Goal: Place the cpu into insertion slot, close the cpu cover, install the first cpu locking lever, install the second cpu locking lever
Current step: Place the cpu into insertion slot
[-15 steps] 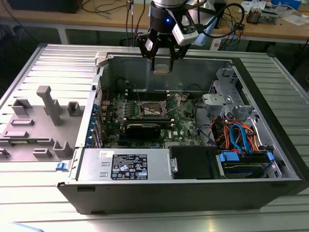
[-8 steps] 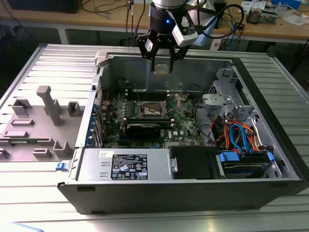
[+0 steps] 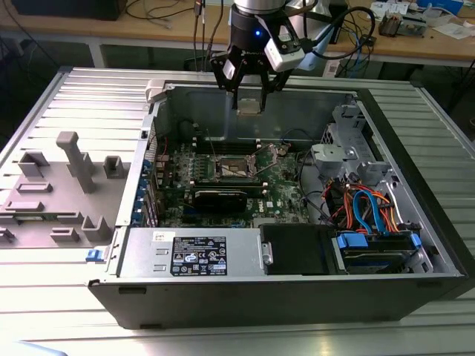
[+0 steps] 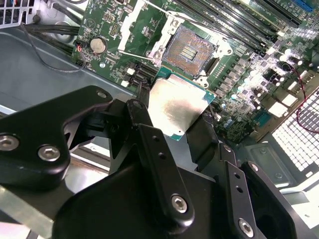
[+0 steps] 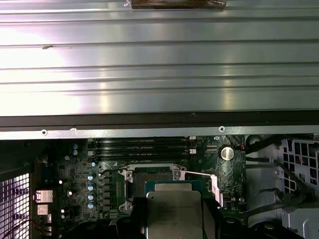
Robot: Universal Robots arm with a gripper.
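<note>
Gripper (image 3: 249, 96) clenched on the cpu (image 4: 175, 107): flat sq chip, dull silver top, thin green edge, held clear of the insertion slot (image 4: 192, 50), its contacts showing, mid green board (image 4: 239, 99).

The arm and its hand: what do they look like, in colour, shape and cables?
The arm ends in a black round wrist with a small blue light. A pale grey box sits on its side, and black cables loop off it. The hand is matt black, built of flat jointed links with silver screws.
</note>
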